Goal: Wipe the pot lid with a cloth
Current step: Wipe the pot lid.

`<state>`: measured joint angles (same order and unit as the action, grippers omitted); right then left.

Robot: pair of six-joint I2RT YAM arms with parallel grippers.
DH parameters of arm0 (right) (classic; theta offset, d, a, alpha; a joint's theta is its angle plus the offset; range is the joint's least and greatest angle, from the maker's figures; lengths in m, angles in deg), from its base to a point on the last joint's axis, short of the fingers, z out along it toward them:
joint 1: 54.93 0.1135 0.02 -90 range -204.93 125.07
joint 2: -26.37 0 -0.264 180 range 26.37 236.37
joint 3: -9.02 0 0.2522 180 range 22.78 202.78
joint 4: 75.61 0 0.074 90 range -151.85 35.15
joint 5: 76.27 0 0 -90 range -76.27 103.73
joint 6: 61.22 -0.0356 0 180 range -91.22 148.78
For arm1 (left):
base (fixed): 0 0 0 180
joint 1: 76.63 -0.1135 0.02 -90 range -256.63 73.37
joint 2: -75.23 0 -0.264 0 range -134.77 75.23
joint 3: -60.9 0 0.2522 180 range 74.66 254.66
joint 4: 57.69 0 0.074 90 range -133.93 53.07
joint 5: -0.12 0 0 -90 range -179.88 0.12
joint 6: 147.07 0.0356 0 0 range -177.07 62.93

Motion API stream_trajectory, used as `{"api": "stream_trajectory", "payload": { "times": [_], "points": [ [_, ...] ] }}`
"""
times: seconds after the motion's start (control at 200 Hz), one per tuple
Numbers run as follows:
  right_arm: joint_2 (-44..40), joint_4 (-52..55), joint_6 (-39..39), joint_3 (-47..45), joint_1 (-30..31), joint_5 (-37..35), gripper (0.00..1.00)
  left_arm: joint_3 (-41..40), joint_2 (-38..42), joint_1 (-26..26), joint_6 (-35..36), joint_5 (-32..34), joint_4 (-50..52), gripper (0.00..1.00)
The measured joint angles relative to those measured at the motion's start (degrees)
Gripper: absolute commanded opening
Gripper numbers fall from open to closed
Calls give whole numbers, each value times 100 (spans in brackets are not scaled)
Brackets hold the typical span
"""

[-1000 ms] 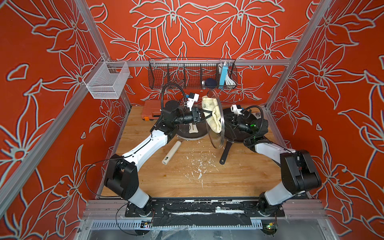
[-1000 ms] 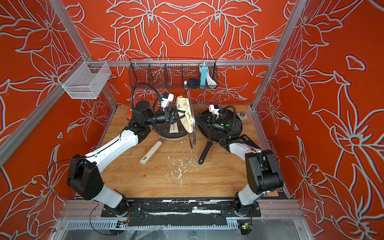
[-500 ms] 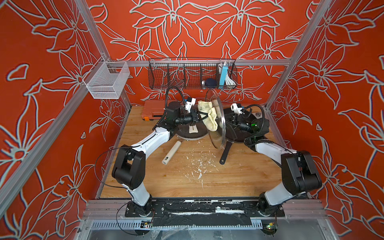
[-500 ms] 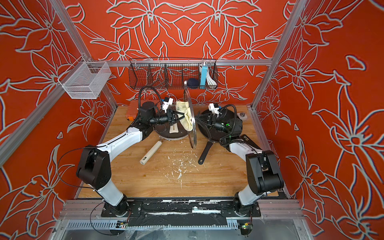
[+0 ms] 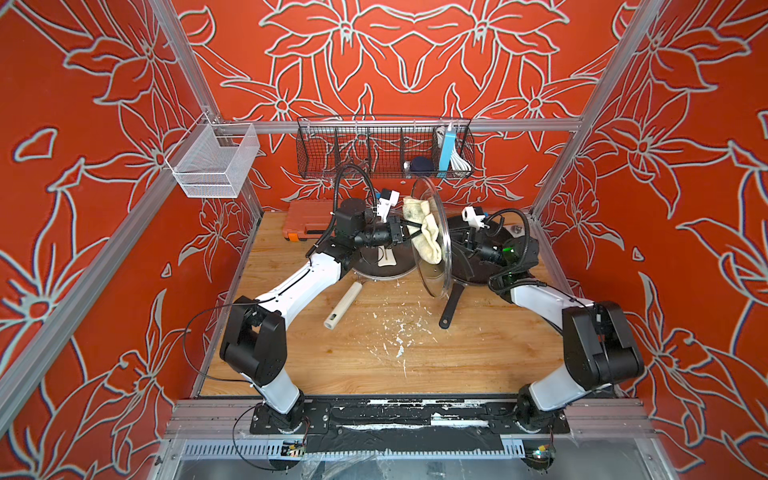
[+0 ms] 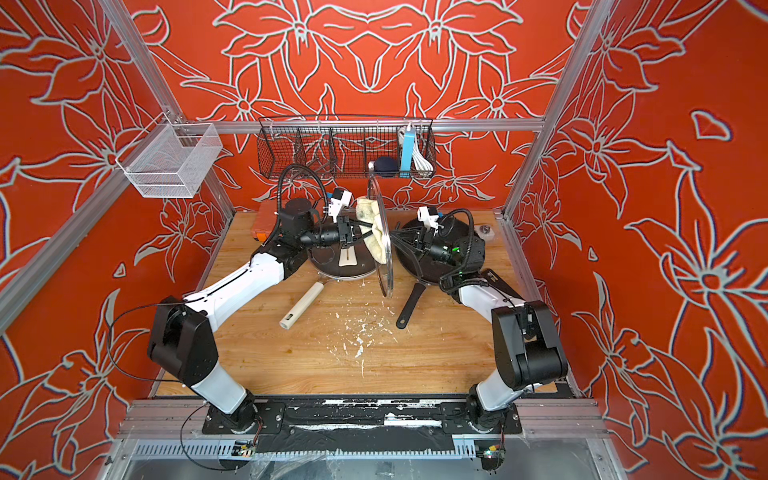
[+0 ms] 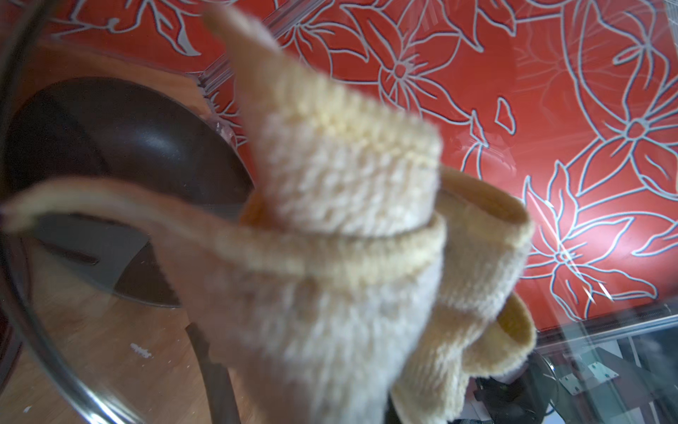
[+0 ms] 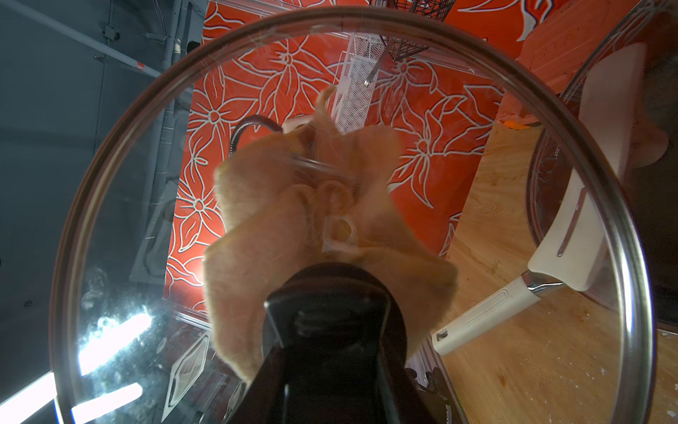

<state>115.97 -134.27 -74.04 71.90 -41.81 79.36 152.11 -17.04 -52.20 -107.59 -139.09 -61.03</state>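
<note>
Top views: both show a round glass pot lid with a steel rim [image 5: 437, 276] held on edge above the wooden desk [image 5: 353, 357], between the two arms. In a top view the lid [image 6: 385, 266] is almost a thin line.
Right wrist view: only here is the lid's full circle [image 8: 146, 183] seen face on. Its black knob [image 8: 330, 319] is in front, and the cloth [image 8: 286, 227] lies against the far side of the glass.
Left wrist view: a cream terry cloth [image 7: 330, 238] fills the middle, blurred. The lid's rim [image 7: 62, 363] curves past it, and a black frying pan [image 7: 128, 147] shows through the glass. No gripper fingers show here.
Edges: the lid's upper rim reaches up in front of the black wire basket [image 5: 382, 149] on the back rail. Its lower rim is over the black frying pan's handle [image 5: 452, 305]; I cannot tell whether they touch.
Neighbours: a cream-handled dark pan [image 5: 390, 272] sits under the left arm, and an orange case [image 5: 307, 218] lies by the back wall.
Open room: the front of the desk carries only scattered white crumbs [image 5: 399, 332].
Left gripper [image 5: 406, 232]: clenched on the cloth, pressing it to the lid.
Right gripper [image 5: 457, 243]: clamped on the knob, carrying the lid.
</note>
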Motion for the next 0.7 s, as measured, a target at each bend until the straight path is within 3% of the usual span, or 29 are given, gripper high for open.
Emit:
{"api": "stream_trajectory", "payload": {
  "times": [0.35, 0.701],
  "points": [
    [2, -4, -7, 0, 2, 2, 0, 304, 769, 302, 422, 98, 251, 0],
    [0, -2, -11, 0, 2, 28, 0, 535, 140, -177, 570, 258, 612, 0]
  ]
}}
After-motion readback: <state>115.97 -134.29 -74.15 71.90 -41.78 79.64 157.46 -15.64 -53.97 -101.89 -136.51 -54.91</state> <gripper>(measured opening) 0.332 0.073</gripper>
